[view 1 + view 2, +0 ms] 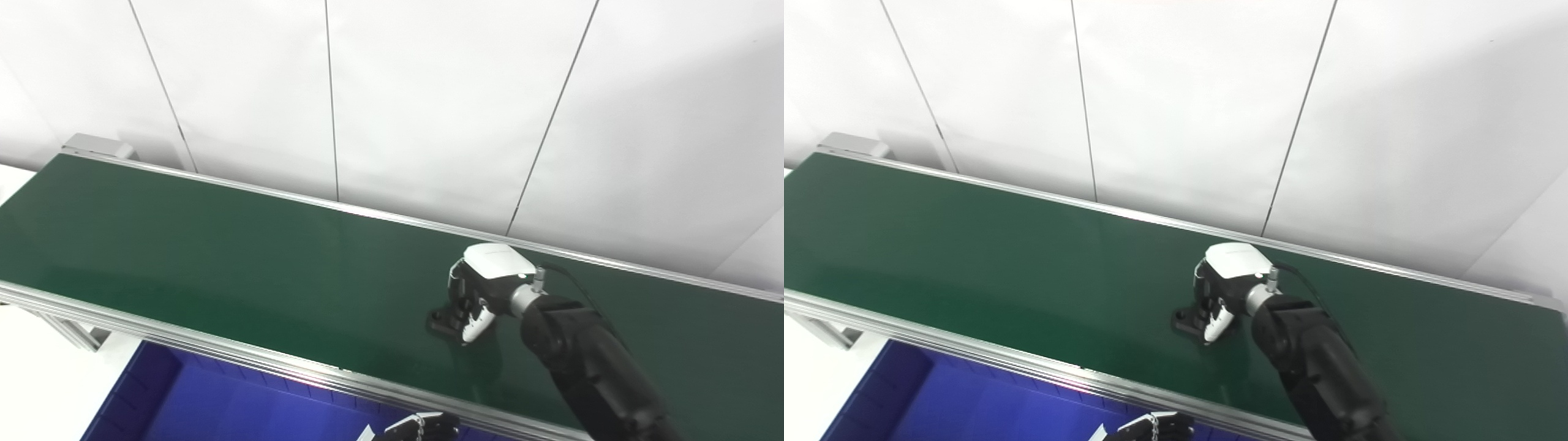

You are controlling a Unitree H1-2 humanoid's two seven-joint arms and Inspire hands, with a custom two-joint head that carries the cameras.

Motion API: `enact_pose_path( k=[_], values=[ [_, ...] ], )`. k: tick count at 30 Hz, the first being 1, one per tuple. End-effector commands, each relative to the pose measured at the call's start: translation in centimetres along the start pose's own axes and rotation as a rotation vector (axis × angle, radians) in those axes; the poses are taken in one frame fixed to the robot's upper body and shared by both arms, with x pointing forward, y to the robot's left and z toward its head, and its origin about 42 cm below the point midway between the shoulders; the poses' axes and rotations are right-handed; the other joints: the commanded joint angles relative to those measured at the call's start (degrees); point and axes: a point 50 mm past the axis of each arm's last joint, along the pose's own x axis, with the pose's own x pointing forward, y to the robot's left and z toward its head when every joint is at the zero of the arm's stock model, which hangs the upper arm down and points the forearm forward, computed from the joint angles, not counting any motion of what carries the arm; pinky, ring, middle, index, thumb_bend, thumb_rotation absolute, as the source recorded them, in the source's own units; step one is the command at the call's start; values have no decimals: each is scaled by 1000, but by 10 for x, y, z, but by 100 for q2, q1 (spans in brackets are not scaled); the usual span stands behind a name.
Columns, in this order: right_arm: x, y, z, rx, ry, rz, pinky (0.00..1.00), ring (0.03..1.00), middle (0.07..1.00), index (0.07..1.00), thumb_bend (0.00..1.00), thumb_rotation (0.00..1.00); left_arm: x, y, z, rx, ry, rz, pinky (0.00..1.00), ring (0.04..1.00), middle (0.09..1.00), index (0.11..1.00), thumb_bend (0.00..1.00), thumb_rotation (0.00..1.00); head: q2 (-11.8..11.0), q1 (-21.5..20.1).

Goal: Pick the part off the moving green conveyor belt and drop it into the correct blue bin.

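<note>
Black and small, the part point(442, 322) lies on the green conveyor belt point(245, 269), half hidden under the right robot hand point(481, 291), whose curled fingers reach down onto it; a firm grasp is unclear. Only the left robot hand's point(419, 427) fingertips show at the bottom edge, over the blue bin point(184, 404).

Green conveyor belt point(245, 269) framed by aluminium side rails point(184, 334), small black part point(444, 321) lying on the belt surface, right of centre, partly covered by fingers.
</note>
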Motion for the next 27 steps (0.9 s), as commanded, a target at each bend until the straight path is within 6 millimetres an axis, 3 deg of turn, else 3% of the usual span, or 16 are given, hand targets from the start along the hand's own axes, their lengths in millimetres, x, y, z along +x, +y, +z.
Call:
enact_pose_path(
  k=[1, 13, 17, 21, 23, 27],
  values=[
    [-10, -36, 8, 22, -39, -97, 289, 378, 482, 544, 510, 0, 3, -3, 6, -13, -46, -5, 687, 760, 766, 765, 892, 713, 3, -17],
    [-68, -70, 18, 109, -203, -255, 261, 355, 456, 548, 510, 0, 1, 0, 7, -5, -47, 0, 685, 759, 769, 768, 890, 723, 45, -113],
    [-84, -74, 20, 141, -256, -314, 236, 352, 446, 543, 510, 0, -1, 1, 7, 2, -46, 2, 682, 760, 770, 767, 883, 727, 57, -162],
    [-99, -78, 15, 238, -302, -338, 197, 410, 493, 487, 520, 0, -1, 2, 7, -2, -44, -2, 686, 765, 773, 772, 874, 721, 64, -188],
    [-105, -77, 10, 276, -314, -350, 216, 358, 455, 532, 510, 0, -2, 3, 7, -1, -44, -4, 689, 768, 776, 774, 863, 724, 66, -195],
    [-119, -73, -1, 344, -336, -374, 240, 347, 460, 548, 508, 0, -2, 5, 6, 0, -42, -6, 693, 769, 773, 778, 859, 725, 93, -252]
  ],
)
